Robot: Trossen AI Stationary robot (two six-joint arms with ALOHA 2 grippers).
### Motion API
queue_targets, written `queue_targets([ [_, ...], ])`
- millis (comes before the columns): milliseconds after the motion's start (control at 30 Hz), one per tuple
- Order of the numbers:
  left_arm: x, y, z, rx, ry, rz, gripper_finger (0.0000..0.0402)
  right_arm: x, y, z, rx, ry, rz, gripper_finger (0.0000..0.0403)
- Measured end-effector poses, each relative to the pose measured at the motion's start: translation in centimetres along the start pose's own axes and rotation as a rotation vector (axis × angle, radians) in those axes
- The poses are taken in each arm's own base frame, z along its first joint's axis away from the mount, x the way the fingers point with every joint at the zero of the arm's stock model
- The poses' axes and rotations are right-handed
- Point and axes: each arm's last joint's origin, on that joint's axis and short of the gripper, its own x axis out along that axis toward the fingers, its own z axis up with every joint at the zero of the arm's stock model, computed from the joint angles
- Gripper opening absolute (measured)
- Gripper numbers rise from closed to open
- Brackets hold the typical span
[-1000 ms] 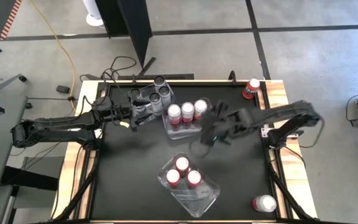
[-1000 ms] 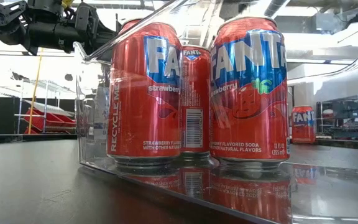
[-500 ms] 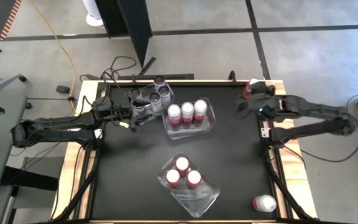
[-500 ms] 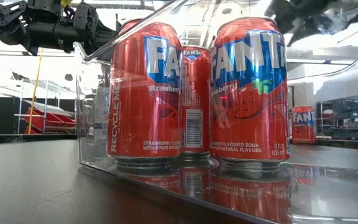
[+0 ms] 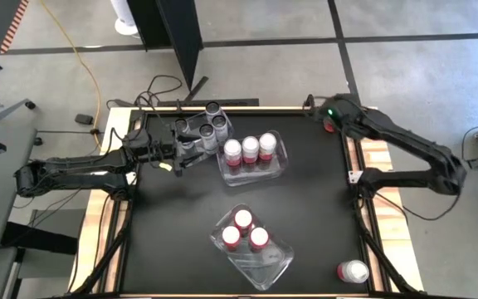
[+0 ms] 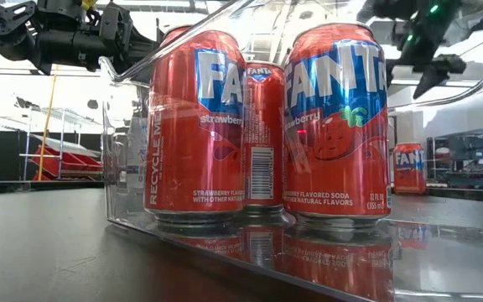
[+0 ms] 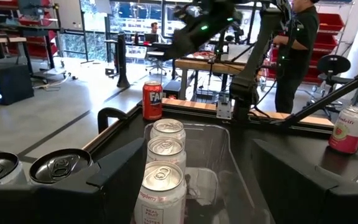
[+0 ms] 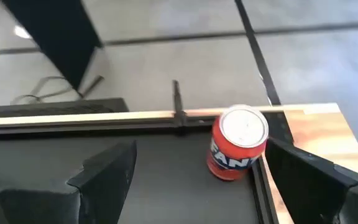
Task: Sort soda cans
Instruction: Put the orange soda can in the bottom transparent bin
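Note:
Soda cans stand sorted in clear bins: several dark-topped ones (image 5: 204, 127) at the far left, three red-and-white ones (image 5: 250, 148) in the middle, three red ones (image 6: 258, 126) near the front. A lone red can (image 8: 238, 149) stands upright in the table's far right corner. My right gripper (image 8: 199, 163) hovers open above and just short of it, slanting down, touching nothing. My left gripper (image 7: 201, 186) waits level and open at the left end of the middle bin (image 7: 219, 149), its fingers on either side of that end.
A pale pink can (image 5: 353, 270) stands at the near right corner of the table. The raised far edge rail (image 8: 135, 118) runs just behind the lone red can. Black tabletop (image 5: 173, 224) lies bare at the near left. A person (image 7: 297, 43) stands beyond the table.
My right gripper has swung from above the middle bin toward the table's far right corner, rolling its wrist on the way, and now hangs over the lone red can. No can has moved.

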Motion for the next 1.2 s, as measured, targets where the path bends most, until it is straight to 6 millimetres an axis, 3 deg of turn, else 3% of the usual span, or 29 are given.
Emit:
queue_targets([
  [300, 0.0, -0.1, 0.0, -0.001, 0.002, -0.024, 0.0281, 6.6, 0.4, 1.2, 0.112, 0.162, -0.100, 0.0372],
  [600, 0.0, -0.1, 0.0, -0.001, 0.001, -0.028, 0.0281, 8.0, 1.4, 2.4, 0.206, 0.200, -0.224, 0.0372],
  [833, 0.0, -0.1, 0.0, 0.000, 0.005, -0.027, 0.0281, 9.2, 1.5, 1.3, 0.256, 0.212, -0.371, 0.0372],
  [1200, 0.0, -0.1, 0.2, 0.053, -0.019, -0.028, 0.0281, 10.5, 1.8, 0.6, 0.325, 0.174, -0.458, 0.0372],
])
